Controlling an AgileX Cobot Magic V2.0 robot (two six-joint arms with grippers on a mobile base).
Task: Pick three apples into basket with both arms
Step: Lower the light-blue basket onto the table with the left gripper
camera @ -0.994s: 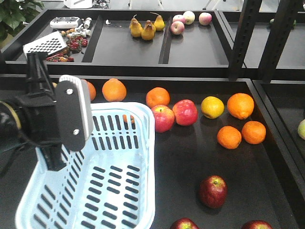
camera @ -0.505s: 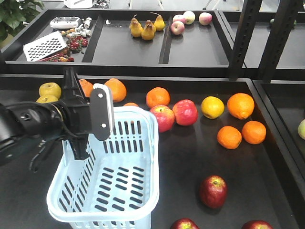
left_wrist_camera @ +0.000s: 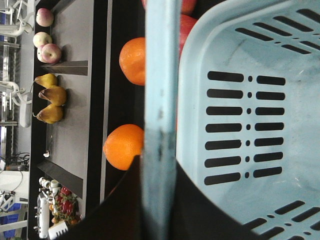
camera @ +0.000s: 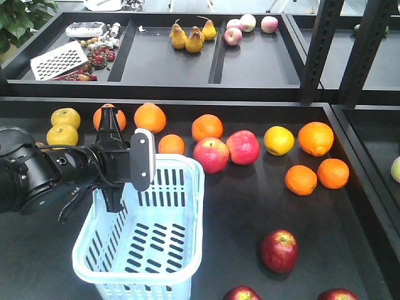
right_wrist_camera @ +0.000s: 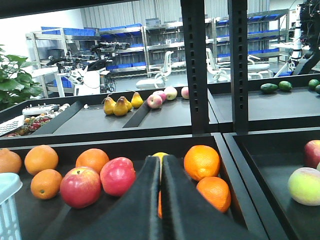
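Observation:
The pale blue basket (camera: 181, 250) is at the front left of the black tray, and I cannot tell whether it rests on it. My left arm (camera: 56, 175) reaches over its left rim. In the left wrist view my left gripper (left_wrist_camera: 159, 170) is shut on the basket's handle (left_wrist_camera: 160, 75), beside the slotted wall (left_wrist_camera: 240, 100). Three dark maroon apples lie at the front right: one whole (camera: 279, 250), two cut by the frame edge (camera: 240, 294) (camera: 336, 294). My right gripper (right_wrist_camera: 161, 160) is shut and empty, facing the fruit row, and is not in the front view.
Two brighter red apples (camera: 210, 154) (camera: 242, 147) lie just behind the basket, with oranges (camera: 207, 127) (camera: 300, 179) and a yellow fruit (camera: 278, 140) around them. Yellow-green fruit (camera: 65, 117) lie far left. A black post (camera: 322, 50) rises behind the tray.
My left arm has swung down and right with the basket, which now sits lower and farther from the camera. The fruit at the far left is uncovered. The apples have not moved.

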